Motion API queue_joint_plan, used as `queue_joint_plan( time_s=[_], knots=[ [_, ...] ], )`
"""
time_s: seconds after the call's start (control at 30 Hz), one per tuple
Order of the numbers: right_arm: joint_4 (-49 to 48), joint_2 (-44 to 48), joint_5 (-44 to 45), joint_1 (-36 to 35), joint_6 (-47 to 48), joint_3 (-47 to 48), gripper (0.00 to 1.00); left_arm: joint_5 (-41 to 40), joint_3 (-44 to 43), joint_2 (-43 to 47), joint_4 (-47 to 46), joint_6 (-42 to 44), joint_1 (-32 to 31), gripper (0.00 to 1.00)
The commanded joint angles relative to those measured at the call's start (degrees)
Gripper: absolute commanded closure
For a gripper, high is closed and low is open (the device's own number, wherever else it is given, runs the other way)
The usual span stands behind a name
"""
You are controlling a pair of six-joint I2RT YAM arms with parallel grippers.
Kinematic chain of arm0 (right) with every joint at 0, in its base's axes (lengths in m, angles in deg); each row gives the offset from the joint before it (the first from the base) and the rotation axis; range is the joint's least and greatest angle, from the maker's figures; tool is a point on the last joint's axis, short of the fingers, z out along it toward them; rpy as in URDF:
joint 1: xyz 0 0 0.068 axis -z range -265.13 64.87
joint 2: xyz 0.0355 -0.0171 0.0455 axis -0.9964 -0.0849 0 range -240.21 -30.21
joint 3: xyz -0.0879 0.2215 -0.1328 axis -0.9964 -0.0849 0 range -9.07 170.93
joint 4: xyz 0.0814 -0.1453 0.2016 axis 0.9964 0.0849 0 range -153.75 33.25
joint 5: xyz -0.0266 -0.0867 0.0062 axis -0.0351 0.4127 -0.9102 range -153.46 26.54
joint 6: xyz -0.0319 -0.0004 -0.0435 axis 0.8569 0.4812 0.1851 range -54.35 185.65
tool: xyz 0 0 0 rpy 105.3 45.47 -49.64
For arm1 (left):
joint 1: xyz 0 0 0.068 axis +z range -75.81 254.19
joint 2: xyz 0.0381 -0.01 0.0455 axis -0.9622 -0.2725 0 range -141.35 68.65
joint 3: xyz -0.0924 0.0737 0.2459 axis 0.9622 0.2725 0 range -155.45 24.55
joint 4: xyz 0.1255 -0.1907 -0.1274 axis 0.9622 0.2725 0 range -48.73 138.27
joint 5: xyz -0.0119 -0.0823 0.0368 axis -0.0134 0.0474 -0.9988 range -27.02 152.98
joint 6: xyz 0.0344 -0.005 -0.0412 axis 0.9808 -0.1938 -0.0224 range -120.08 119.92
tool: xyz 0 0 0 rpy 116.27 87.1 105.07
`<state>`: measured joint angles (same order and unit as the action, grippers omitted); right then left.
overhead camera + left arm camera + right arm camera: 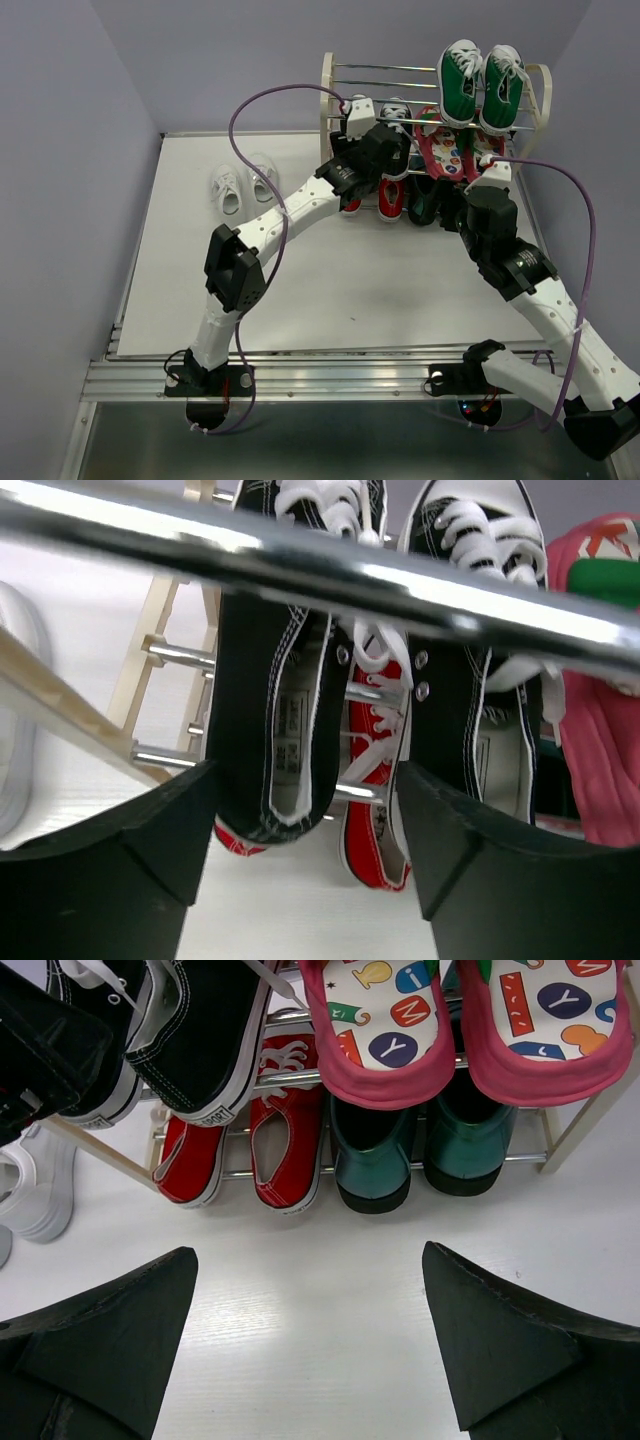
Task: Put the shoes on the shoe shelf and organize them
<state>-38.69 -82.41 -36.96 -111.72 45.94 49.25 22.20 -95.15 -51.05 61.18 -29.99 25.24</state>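
Note:
The shoe shelf (335,75) stands at the back of the table. A pair of black sneakers (270,730) rests on its middle rods, and red sneakers (285,1155) sit on the bottom rods below. My left gripper (393,138) is at the black pair and stands open. The heel of the left black sneaker hangs between its fingers (150,850) with a gap on the right side. Two white sneakers (245,185) lie on the table left of the shelf. My right gripper (310,1260) is open and holds nothing, above bare table in front of the shelf.
Green sneakers (480,85) sit on the top tier. Pink patterned flip-flops (385,1030) fill the middle tier's right half, with dark teal shoes (372,1155) below them. A shiny rod (400,585) crosses just above the left gripper. Purple walls enclose the table.

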Motion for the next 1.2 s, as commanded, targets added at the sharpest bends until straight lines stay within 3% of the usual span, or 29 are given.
queue_joint_plan(
  time_s=[0.0,0.13,0.3,0.47,0.53,0.7,0.87,0.9,1.17],
  knots=[
    [-1.6,0.3,-0.7,0.3,0.3,0.2,0.0,-1.2,3.5,8.8,-1.4,0.9,-3.3,0.15],
    [-1.6,0.0,-1.4,0.3,0.7,0.3,0.0,-0.5,10.1,15.7,-3.5,2.4,-6.7,0.05],
    [-1.9,0.1,-2.5,0.3,1.2,0.1,0.0,2.1,21.1,24.6,-5.0,0.9,-9.1,0.01],
    [-4.3,0.4,-6.6,0.3,4.1,-0.7,0.0,-3.2,35.5,35.9,0.5,-6.3,-8.5,0.01],
    [-5.8,0.9,-10.4,0.3,5.2,-1.2,0.0,-3.5,40.9,40.1,3.5,-9.5,-6.7,0.01],
    [-8.7,1.1,-19.8,0.3,6.7,-2.6,0.0,5.8,53.0,46.1,-0.6,-11.9,9.0,0.01],
    [-9.4,-1.1,-23.4,0.3,7.2,-3.7,0.0,10.4,53.5,42.5,-8.5,-7.5,19.5,0.01],
    [-9.2,-1.8,-23.2,0.3,7.0,-3.7,0.0,13.9,51.3,39.5,-8.6,-7.2,23.1,0.01],
    [-8.3,-2.4,-21.9,0.3,6.8,-3.7,0.0,25.8,38.0,21.4,-11.6,2.8,32.8,0.01]
  ],
)
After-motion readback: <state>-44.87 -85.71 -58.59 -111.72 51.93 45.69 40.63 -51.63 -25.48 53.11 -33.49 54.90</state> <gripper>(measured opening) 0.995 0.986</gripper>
